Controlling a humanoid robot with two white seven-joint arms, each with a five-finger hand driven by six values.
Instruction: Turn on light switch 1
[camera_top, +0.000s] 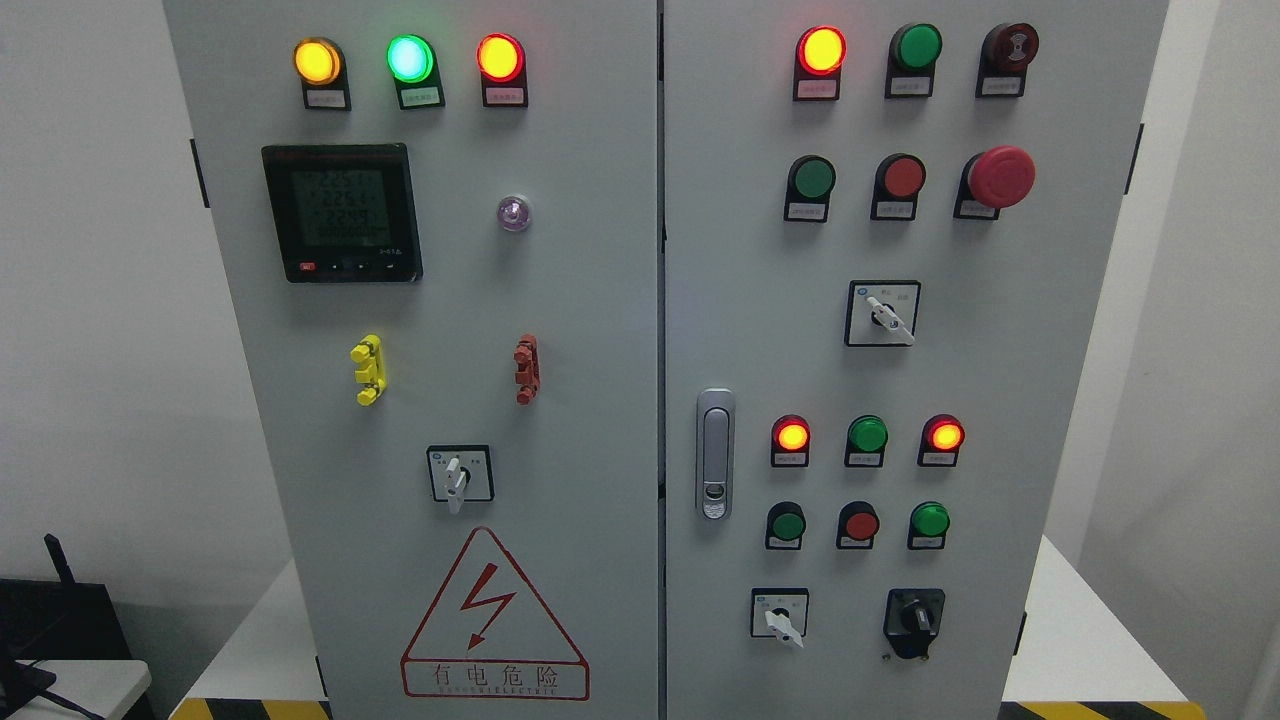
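Note:
A grey electrical cabinet with two doors fills the head view. The left door (420, 300) carries lit yellow (316, 62), green (410, 58) and red (499, 57) lamps, a digital meter (341, 212) and a rotary switch (459, 475). On the right door (1000, 380) sit a lit red lamp (821, 50), unlit green (811, 178) and red (903, 177) push buttons, a rotary switch (882, 313), and lower rows of lamps and buttons. Nothing marks which control is switch 1. Neither of my hands shows.
A red mushroom emergency stop (1000, 177) protrudes at the upper right. A door handle (714, 453) sits by the centre seam. Two more rotary switches (780, 613) (914, 618) lie low on the right door. A white table corner (80, 685) is at lower left.

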